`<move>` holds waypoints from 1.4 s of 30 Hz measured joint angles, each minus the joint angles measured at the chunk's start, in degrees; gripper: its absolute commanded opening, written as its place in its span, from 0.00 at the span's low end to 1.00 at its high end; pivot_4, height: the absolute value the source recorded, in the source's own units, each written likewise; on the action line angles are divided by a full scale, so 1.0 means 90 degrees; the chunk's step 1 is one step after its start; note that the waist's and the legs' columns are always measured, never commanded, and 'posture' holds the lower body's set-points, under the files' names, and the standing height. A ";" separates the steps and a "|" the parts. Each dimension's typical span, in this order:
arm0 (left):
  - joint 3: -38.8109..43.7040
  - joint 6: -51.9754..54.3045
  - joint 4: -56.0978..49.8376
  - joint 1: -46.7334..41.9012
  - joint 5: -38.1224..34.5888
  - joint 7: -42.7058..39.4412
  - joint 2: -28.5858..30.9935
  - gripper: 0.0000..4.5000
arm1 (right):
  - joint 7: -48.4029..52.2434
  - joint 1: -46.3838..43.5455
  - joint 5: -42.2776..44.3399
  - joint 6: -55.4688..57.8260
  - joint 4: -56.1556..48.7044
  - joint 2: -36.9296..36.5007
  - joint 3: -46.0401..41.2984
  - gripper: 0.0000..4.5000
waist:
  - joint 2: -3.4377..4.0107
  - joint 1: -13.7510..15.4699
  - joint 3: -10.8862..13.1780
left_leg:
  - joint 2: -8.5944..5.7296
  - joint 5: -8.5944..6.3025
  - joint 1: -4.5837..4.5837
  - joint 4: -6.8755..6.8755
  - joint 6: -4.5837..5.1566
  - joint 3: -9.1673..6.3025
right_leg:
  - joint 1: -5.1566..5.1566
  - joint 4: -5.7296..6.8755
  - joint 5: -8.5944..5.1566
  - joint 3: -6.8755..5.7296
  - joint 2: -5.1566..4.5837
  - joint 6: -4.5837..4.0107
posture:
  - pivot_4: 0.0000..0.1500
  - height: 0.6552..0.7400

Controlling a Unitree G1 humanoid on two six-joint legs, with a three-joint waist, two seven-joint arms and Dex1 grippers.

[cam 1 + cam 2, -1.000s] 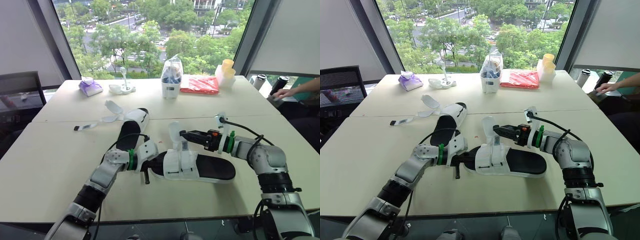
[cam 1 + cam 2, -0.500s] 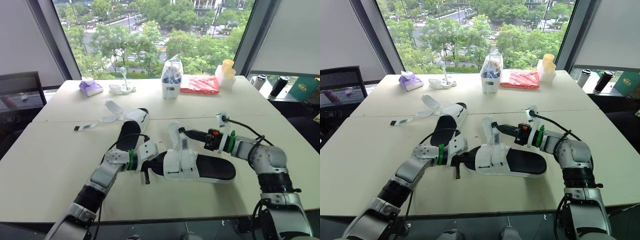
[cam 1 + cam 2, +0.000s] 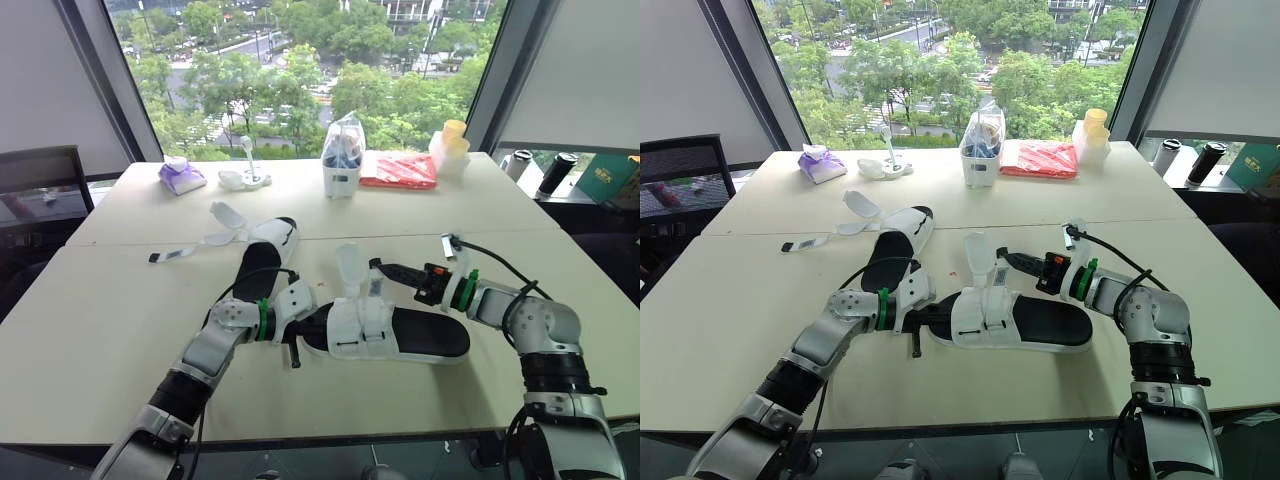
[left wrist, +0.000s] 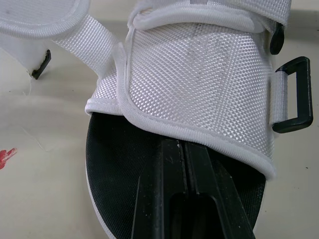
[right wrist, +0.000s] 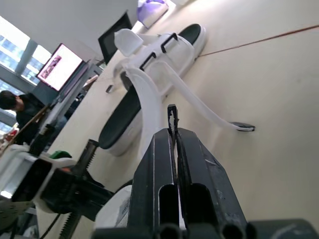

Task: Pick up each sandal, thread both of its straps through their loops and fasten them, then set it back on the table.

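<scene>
The right gripper [image 5: 173, 133] has drawn back toward the right edge of the table [image 3: 100, 300]. It now holds the black-tipped end of the narrow strap that it was touching 0.5 s ago. Its claw is pressed together, with a thin dark sliver of the strap's end at the tips.

The left gripper [image 4: 185, 147], also pressed together, stays lying on the black insole under the white upper. The near sandal [image 3: 400, 335] has not shifted: it lies flat by the table's near edge, toe toward the left edge.

One black loop [image 4: 293, 94] is empty and its wide-ended strap stands free, but the narrow strap already runs through its loop, and the retreat probably means that strap is being pulled through. The 2nd sandal [image 3: 262, 262] lies behind, its straps loose.
</scene>
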 measured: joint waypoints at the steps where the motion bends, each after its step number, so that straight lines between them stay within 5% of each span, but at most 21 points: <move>1: 0.0000 0.0000 0.0002 0.0001 0.0000 0.0000 0.0001 0.00 | -0.0009 -0.0001 -0.0104 -0.0022 0.0057 -0.0007 0.0105 0.01 | 0.0000 -0.0004 -0.0001 | 0.0000 0.0000 0.0000 0.0002 0.0000 0.0000 | 0.0001 0.0000 0.0000 0.0000 0.0000 0.0000 | 1.00 1.00; 8: 0.0002 0.0001 -0.0023 0.0027 0.0002 0.0005 0.0035 0.00 | 0.0064 -0.0201 -0.0733 -0.0232 0.0406 -0.0062 0.0735 0.07 | 0.0004 -0.0103 -0.0008 | 0.0000 -0.0001 0.0045 0.0011 0.0000 -0.0001 | 0.0053 -0.0002 -0.0015 -0.0001 0.0000 0.0010 | 1.00 1.00; 10: -0.0002 0.0006 -0.0032 0.0052 0.0007 0.0009 0.0032 0.00 | 0.0053 -0.0221 -0.0863 -0.0310 0.0488 -0.0072 0.0765 0.21 | 0.0004 -0.0102 -0.0008 | 0.0000 -0.0002 0.0074 0.0010 0.0001 -0.0001 | 0.0078 -0.0003 -0.0018 0.0000 -0.0001 0.0010 | 1.00 1.00; 17: -0.0002 0.0005 -0.0093 0.0079 0.0007 -0.0007 0.0053 0.00 | 0.0059 -0.0219 -0.1186 -0.0576 0.0665 -0.0293 0.0739 0.99 | 0.0005 -0.0106 -0.0007 | 0.0000 -0.0003 0.0075 0.0001 0.0001 -0.0001 | 0.0075 -0.0004 -0.0019 0.0000 -0.0001 0.0011 | 1.00 1.00; 26: -0.0005 0.0022 -0.0102 0.0033 0.0032 -0.0076 0.0059 0.00 | 0.0854 -0.1138 -0.1031 -0.0843 0.0376 -0.0825 0.0432 0.99 | 0.0017 -0.0117 0.0000 | 0.0001 -0.0003 0.0081 -0.0021 0.0001 -0.0001 | 0.0069 -0.0008 -0.0021 0.0001 0.0000 0.0014 | 1.00 1.00; 42: -0.0063 0.0040 -0.0073 -0.0031 0.0129 -0.0005 -0.0102 0.00 | 0.1512 -0.1741 -0.1551 -0.0381 0.1132 -0.0240 0.1843 0.99 | 0.0016 -0.0098 0.0000 | -0.0004 -0.0002 0.0072 -0.0033 0.0001 -0.0003 | 0.0062 -0.0021 -0.0021 0.0002 -0.0004 0.0016 | 1.00 1.00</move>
